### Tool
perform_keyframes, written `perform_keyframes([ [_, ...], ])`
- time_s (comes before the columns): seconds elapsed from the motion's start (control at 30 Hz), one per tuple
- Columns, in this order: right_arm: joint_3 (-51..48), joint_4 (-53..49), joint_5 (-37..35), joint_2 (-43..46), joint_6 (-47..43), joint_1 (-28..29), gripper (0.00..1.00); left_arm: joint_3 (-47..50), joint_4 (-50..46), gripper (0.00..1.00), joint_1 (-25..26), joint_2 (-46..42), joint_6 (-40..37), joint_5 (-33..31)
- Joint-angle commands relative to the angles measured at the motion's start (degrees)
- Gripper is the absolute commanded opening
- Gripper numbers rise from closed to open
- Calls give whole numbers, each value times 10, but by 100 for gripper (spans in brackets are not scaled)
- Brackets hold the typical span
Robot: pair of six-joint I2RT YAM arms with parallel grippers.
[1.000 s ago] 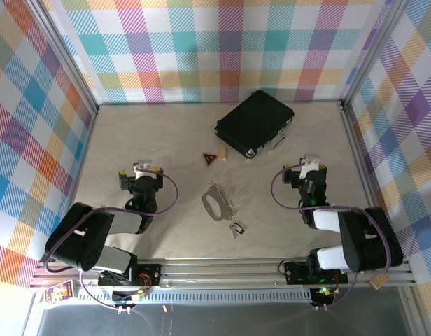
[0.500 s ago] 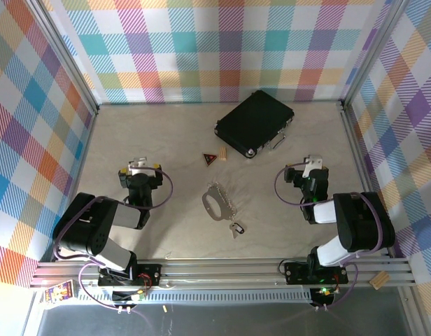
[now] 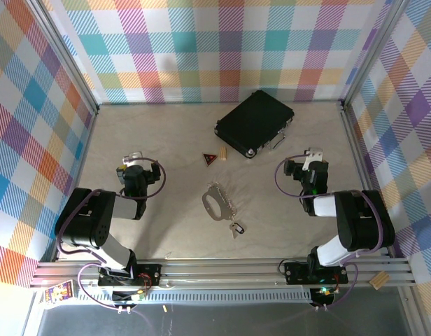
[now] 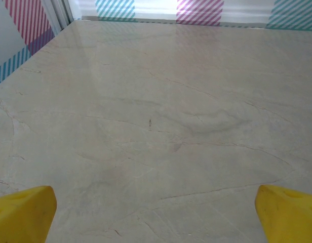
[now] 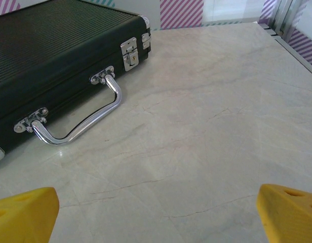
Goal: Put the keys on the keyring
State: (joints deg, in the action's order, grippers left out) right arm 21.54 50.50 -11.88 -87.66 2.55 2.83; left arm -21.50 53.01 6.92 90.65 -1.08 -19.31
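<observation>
Silvery keyring [image 3: 215, 201] lies mid-desk [image 3: 131, 126] seen from above, with the black-headed keys [image 3: 235, 228] just beside it, nearer the arm bases. A red-and-black triangular tag [image 3: 209, 159] and a black case [image 3: 255, 124] sit farther back. Left tool [image 3: 134, 159] and right tool [image 3: 311, 157] flank the keyring, well apart from it. Left wrist view: yellow fingertips [image 4: 22, 212] spread wide over bare desk, holding nothing. Right wrist view: fingertips [image 5: 24, 215] equally wide and empty, the case's chrome handle [image 5: 80, 121] ahead
</observation>
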Motion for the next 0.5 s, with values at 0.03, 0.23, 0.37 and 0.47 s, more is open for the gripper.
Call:
perform_keyframes([
  [0.03,5,1,2,-5,6,-5,99,-5,-1,100,-4,1,9,11],
  [0.23,6,1,2,-6,6,-5,99,-5,-1,100,-4,2,7,13],
  [0.37,6,1,2,-6,6,-5,99,-8,-5,100,-4,2,7,14],
  [0.47,5,1,2,-4,6,-5,99,-5,-1,100,-4,1,8,14],
])
